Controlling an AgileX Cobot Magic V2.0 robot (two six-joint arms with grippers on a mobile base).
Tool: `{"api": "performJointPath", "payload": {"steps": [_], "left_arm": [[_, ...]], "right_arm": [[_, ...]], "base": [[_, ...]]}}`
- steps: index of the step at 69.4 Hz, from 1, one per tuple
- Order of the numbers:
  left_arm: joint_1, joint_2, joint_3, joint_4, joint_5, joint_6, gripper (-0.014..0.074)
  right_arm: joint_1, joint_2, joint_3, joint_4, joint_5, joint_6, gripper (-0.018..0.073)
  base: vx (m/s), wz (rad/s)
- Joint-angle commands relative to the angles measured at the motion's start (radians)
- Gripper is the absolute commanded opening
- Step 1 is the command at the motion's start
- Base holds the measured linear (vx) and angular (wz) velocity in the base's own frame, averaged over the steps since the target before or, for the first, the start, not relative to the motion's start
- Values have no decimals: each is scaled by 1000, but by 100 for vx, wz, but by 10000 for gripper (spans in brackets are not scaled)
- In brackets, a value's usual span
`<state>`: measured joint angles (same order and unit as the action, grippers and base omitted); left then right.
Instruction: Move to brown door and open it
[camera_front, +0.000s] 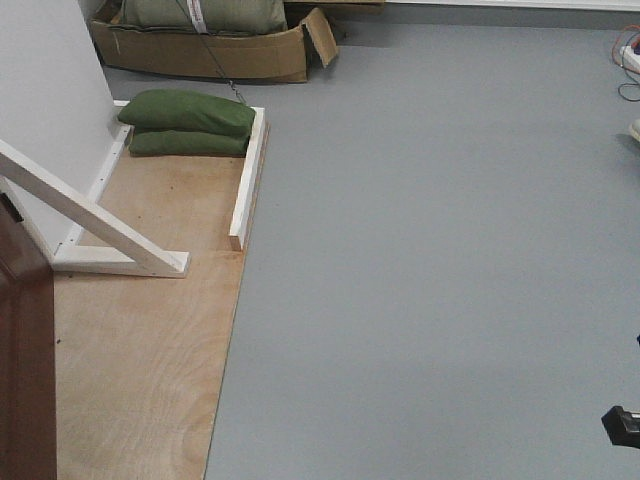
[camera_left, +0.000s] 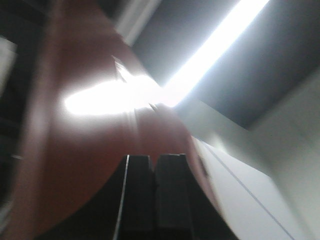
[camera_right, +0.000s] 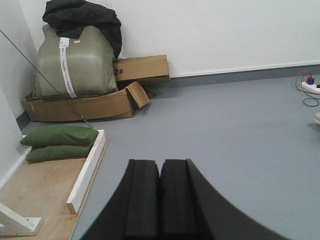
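Note:
The brown door (camera_front: 25, 360) shows as a glossy reddish-brown slab at the lower left edge of the front view. In the left wrist view the brown door (camera_left: 75, 150) fills the blurred left half, with a bright ceiling-light glare on it. My left gripper (camera_left: 154, 159) is shut, its black fingers pressed together close to the door's face with nothing between them. My right gripper (camera_right: 160, 162) is shut and empty, hanging over the grey floor away from the door. The door's handle is not visible.
White wooden frame braces (camera_front: 100, 225) stand on a plywood base (camera_front: 150, 350) beside the door. Green sandbags (camera_front: 190, 122) lie at the base's far end. A cardboard box (camera_front: 200, 50) with a sack sits beyond. Grey floor (camera_front: 430, 250) spreads right; cables (camera_right: 307, 87) lie far right.

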<state>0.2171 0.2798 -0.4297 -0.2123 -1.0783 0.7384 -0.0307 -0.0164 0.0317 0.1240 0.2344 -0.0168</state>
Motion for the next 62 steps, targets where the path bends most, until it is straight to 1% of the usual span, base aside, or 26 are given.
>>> {"api": "performJointPath", "payload": {"steps": [1, 4, 6, 7, 10, 14, 17, 20, 29, 30, 31, 34, 35, 36, 37, 38, 39, 42, 43, 47, 51, 54, 57, 62], "left_arm": [[6, 41, -70, -162, -179, 39, 11], [13, 56, -99, -249, -217, 43, 11], [17, 68, -120, -287, -238, 43, 11], [21, 75, -131, -323, -246, 48, 11], [36, 96, -167, -400, -268, 67, 11], [59, 128, -221, -503, -290, 111, 11], [82, 157, -275, -582, -294, 163, 11], [107, 184, -324, -680, -294, 243, 11], [189, 275, -481, -923, -294, 487, 11], [199, 284, -496, -947, -294, 517, 11], [208, 294, -512, -982, -294, 565, 11], [242, 321, -558, -1048, -294, 664, 11], [247, 330, -573, -1059, -294, 681, 11], [257, 339, -588, -1090, -294, 731, 11], [267, 348, -602, -1110, -294, 764, 11], [282, 356, -617, -1128, -294, 797, 11], [287, 365, -630, -1137, -294, 813, 11], [316, 392, -669, -1196, -294, 932, 11], [325, 401, -681, -1204, -294, 950, 11], [362, 431, -717, -1256, -294, 1080, 11], [398, 464, -752, -1303, -294, 1188, 11], [427, 491, -780, -1338, -294, 1248, 11], [459, 510, -797, -1371, -294, 1291, 11], [524, 545, -831, -1430, -294, 1313, 11]], "right_arm": [[0, -9, 2, -5, -80, -9, 0], [0, -9, 2, -5, -80, -9, 0], [0, -9, 2, -5, -80, -9, 0], [0, -9, 2, -5, -80, -9, 0], [0, -9, 2, -5, -80, -9, 0], [0, -9, 2, -5, -80, -9, 0], [0, -9, 2, -5, -80, -9, 0], [0, -9, 2, -5, -80, -9, 0], [0, -9, 2, -5, -80, -9, 0], [0, -9, 2, -5, -80, -9, 0], [0, -9, 2, -5, -80, -9, 0], [0, -9, 2, -5, -80, -9, 0], [0, -9, 2, -5, -80, -9, 0], [0, -9, 2, -5, -80, -9, 0], [0, -9, 2, -5, -80, -9, 0], [0, -9, 2, -5, -80, -9, 0], [0, -9, 2, -5, -80, -9, 0], [0, -9, 2, -5, -80, -9, 0], [0, -9, 2, -5, -80, -9, 0], [0, -9, 2, -5, -80, -9, 0], [0, -9, 2, -5, -80, -9, 0], [0, -9, 2, -5, -80, -9, 0], [0, -9, 2, -5, -80, -9, 0], [0, -9, 2, -5, -80, -9, 0]], "base": [[0, 0], [0, 0], [0, 0], [0, 0], [0, 0], [0, 0], [0, 0], [0, 0], [0, 0], [0, 0], [0, 0], [0, 0], [0, 0], [0, 0], [0, 0], [0, 0], [0, 0], [0, 0], [0, 0], [0, 0], [0, 0], [0, 0], [0, 0], [0, 0]]}}
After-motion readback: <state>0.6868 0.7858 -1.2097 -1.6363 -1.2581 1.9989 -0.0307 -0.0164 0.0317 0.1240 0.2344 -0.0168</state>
